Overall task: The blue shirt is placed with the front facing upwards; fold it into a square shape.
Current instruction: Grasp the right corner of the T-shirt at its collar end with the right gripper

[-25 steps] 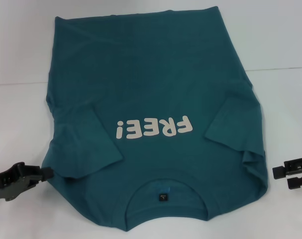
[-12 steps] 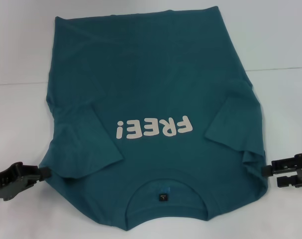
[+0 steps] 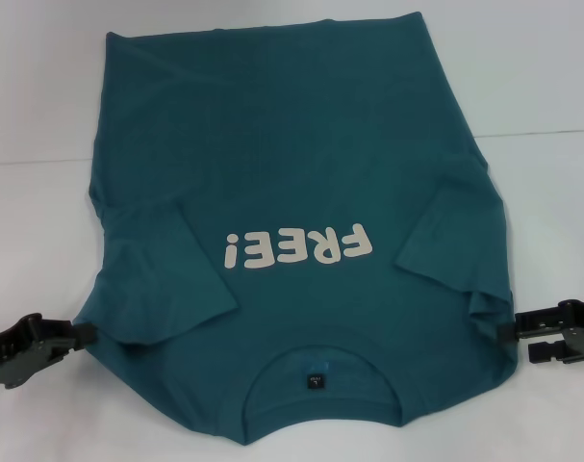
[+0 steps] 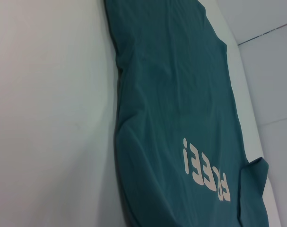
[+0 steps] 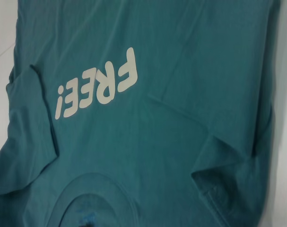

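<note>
Across the white worktop (image 3: 561,87) I see the blue shirt (image 3: 292,164) spread flat, print up. At its shoulder edges, the left gripper (image 3: 80,332) holds fabric, jaws closed, and the right gripper (image 3: 519,332) touches fabric, jaws parted, holding nothing; both have crept inward since earlier.

Matt cotton-like blue shirt (image 3: 301,173) (softly creased)

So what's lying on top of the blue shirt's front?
Both short sleeves are folded inward over the blue shirt, flanking the white FREE! print. The fabric beneath each sleeve is hidden.
</note>
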Motion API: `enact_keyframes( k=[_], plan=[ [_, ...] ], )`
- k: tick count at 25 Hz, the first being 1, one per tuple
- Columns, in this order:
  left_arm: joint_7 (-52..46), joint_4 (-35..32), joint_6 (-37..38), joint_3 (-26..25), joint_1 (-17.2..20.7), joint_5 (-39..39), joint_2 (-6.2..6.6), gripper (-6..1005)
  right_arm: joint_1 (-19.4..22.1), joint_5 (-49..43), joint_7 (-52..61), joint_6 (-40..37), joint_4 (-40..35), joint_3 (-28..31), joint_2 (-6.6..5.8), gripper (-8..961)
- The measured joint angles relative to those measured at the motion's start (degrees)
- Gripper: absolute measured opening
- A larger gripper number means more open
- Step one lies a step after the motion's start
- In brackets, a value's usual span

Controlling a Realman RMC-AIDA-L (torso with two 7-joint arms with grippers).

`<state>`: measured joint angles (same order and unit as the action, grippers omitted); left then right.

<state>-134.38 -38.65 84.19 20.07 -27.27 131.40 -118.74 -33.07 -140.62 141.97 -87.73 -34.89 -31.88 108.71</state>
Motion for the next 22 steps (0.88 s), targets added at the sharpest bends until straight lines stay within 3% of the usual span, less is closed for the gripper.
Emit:
enact_keyframes(
  k=[22],
  plan=[
    [0.00,-0.01,-0.43,-0.20,0.20,0.00,0.00,30,-0.97,-0.10,0.86,4.62,2.16,-2.51,1.21,776]
  ],
)
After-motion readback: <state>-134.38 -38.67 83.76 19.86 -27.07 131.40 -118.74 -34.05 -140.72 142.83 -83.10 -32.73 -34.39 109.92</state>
